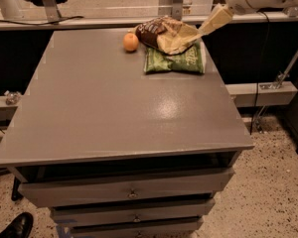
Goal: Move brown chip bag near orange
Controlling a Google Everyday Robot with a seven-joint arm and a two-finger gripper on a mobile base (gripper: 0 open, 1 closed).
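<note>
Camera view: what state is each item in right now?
brown chip bag: lying at the far edge of the table, partly over the green chip bag, right corner lying down.
orange: resting on the table, just left of the brown chip bag.
green chip bag: flat, far end under the brown chip bag.
hand: top right, open, just beyond the bag's right end.
</note>
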